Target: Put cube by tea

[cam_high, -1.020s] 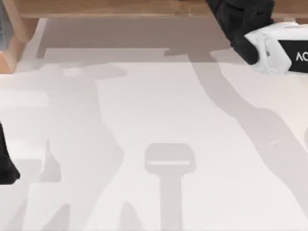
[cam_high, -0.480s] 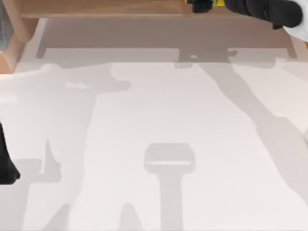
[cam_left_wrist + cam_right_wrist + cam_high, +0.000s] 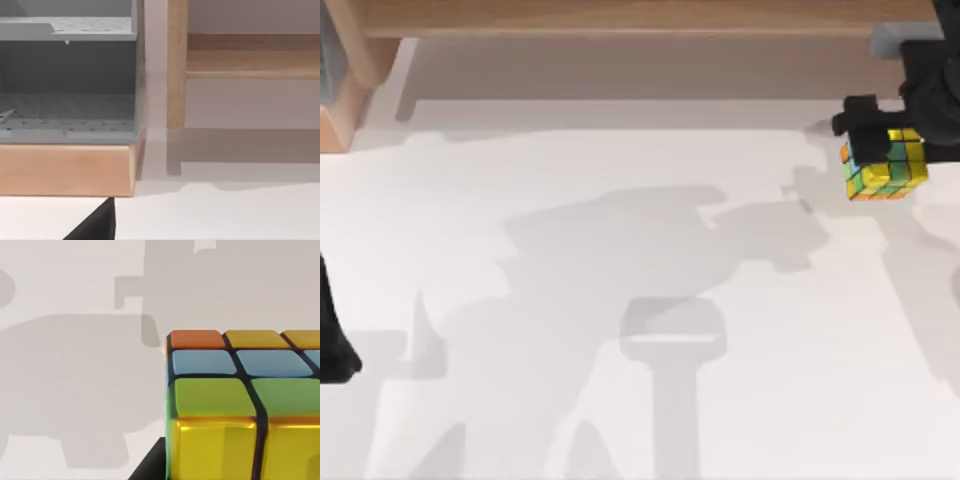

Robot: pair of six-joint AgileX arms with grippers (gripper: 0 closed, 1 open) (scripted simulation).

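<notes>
Up at the right of the white surface (image 3: 620,250), the right gripper (image 3: 880,150) has its fingers clamped on the cube (image 3: 885,165). Left arm (image 3: 332,340) rests at the left edge; I cannot tell how its fingers are.

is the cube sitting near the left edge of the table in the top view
No, the cube is at the top view's far right, held in the right gripper, not near the left edge.

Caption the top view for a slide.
Right gripper holds the cube above the white table near its right edge; left arm parked at the left edge.
</notes>
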